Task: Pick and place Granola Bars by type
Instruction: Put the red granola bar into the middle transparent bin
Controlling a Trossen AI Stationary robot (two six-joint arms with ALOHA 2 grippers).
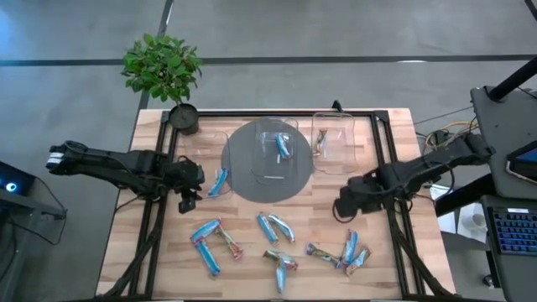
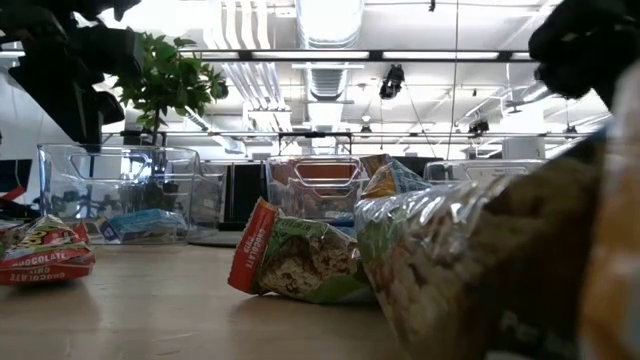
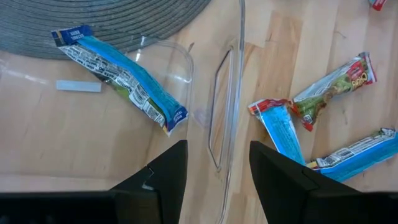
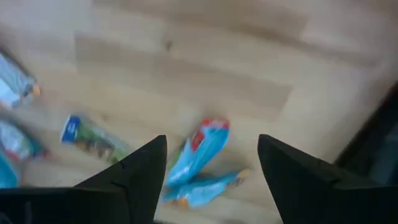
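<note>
Several granola bars in light blue wrappers, some with red or green-brown parts, lie loose on the near half of the wooden table [image 1: 159, 252], such as one pair [image 1: 207, 242] and another [image 1: 352, 250]. One blue bar [image 3: 118, 78] lies in the left clear container [image 3: 225, 112]. Another bar [image 1: 283, 145] lies in the middle container and a third [image 1: 321, 143] in the right one. My left gripper [image 3: 217, 146] is open above the left container's wall and holds nothing. My right gripper [image 4: 211, 140] is open above two blue bars [image 4: 199, 155], clear of them.
A round grey mat [image 1: 243, 172] lies under the middle container. A potted plant [image 1: 164, 71] stands at the far left corner. A black frame [image 1: 382, 151] runs along the table's edges. In the low view, bars [image 2: 310, 260] lie close to the camera.
</note>
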